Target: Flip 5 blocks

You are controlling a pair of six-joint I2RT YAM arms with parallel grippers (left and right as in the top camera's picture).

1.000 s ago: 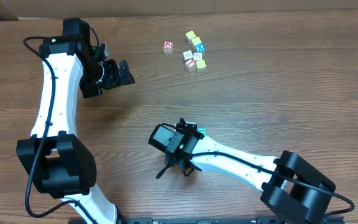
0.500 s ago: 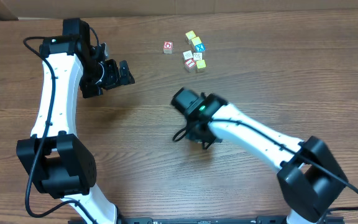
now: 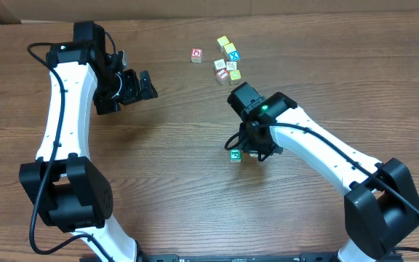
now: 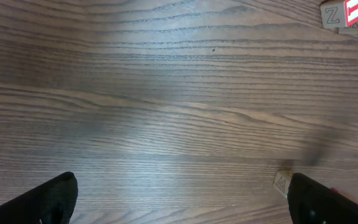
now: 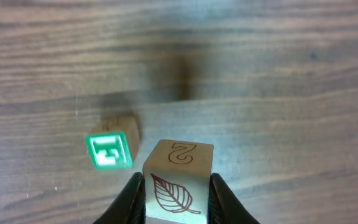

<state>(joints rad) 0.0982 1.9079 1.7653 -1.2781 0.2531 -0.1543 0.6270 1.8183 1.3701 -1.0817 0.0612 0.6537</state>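
My right gripper (image 5: 178, 200) swung up from 6 o'clock toward centre and is clenched on the leaf block (image 5: 179, 177), a grip only the wrist view shows. The green block (image 5: 109, 150) lies just beside it at 9 o'clock. My left gripper (image 3: 142, 84) is released over bare table (image 3: 195, 211). The block cluster (image 3: 228, 62) sits far off at 12.

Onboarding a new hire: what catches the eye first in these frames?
The right gripper is pinching a leaf block near the centre of the scene. A bright green block lies just beside it. The other blocks cluster farther back, and the left gripper hangs open on the left.
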